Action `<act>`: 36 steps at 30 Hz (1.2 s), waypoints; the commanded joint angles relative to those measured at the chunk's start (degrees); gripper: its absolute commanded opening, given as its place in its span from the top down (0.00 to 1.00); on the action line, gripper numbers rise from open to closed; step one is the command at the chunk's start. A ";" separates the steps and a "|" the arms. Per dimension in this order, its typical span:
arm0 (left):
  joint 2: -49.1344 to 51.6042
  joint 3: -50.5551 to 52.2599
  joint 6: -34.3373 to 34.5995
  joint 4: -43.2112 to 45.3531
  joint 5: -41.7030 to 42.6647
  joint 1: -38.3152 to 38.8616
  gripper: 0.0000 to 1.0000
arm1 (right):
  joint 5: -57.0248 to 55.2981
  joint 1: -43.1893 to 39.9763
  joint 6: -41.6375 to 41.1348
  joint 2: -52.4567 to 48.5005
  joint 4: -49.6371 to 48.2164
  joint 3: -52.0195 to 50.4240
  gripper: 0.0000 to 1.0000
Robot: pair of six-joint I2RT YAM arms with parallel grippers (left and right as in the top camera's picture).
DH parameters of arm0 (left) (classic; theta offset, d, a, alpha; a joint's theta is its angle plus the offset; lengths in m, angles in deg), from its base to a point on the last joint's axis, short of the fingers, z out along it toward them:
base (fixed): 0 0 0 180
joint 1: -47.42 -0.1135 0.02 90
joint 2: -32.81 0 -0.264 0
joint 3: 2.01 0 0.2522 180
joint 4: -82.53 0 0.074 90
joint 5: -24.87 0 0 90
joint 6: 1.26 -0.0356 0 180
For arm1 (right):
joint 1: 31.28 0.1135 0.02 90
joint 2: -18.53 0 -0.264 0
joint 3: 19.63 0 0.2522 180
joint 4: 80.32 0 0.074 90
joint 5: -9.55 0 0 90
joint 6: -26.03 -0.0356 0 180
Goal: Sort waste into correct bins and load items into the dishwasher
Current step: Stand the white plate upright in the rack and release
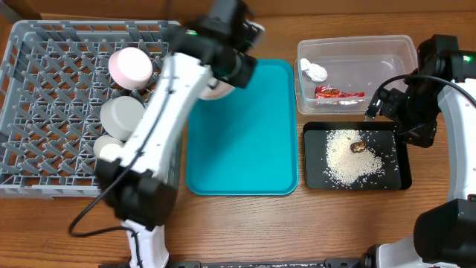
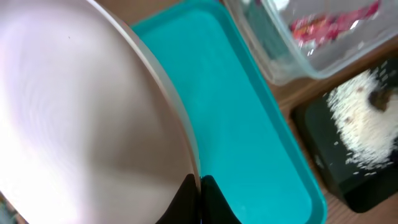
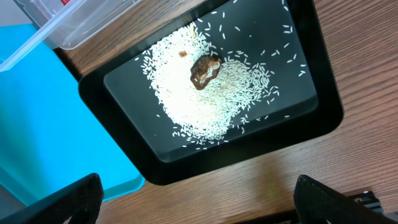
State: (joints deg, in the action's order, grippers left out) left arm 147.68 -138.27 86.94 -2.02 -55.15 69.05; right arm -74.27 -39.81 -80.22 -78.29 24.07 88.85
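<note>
At three o'clock of the dish rack (image 1: 44, 97), the left end effector (image 2: 200, 196) is clamped on the rim of the large white plate (image 2: 81, 112), probably so it can slot upright between pegs. The right end effector (image 3: 199, 190), fingers apart, hovers at two o'clock of the black tray (image 3: 311, 81) holding rice (image 3: 193, 109).

Your left arm (image 1: 160, 119), seen centre-left from overhead: a long white link capped by black joints, a green light (image 1: 192, 33) glowing near the top and a black cable (image 1: 88, 212) looping off its base. At the right edge, your right arm (image 1: 460, 123) shows the same white shells and black housings, a second green lamp (image 1: 467, 58) and a thin dark wire (image 1: 387, 83). Matte black fingertips (image 3: 59, 202) fill the right wrist view's lower corners.
</note>
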 commanded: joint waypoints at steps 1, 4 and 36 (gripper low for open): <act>-3.21 -1.46 0.50 -0.26 8.96 -5.20 0.96 | 0.31 -0.17 0.17 1.66 -0.24 1.25 0.00; -3.45 -1.44 0.46 -0.63 16.31 -10.38 0.96 | 0.31 -0.17 0.17 1.66 -0.24 1.25 0.00; 9.68 -1.05 -6.36 -7.21 42.56 -33.48 0.42 | 0.31 -0.17 0.17 1.66 0.37 1.25 0.00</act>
State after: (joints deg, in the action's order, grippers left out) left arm 157.12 -138.51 81.48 -8.93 -13.69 36.72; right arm -74.25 -39.81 -80.22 -78.29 24.55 88.85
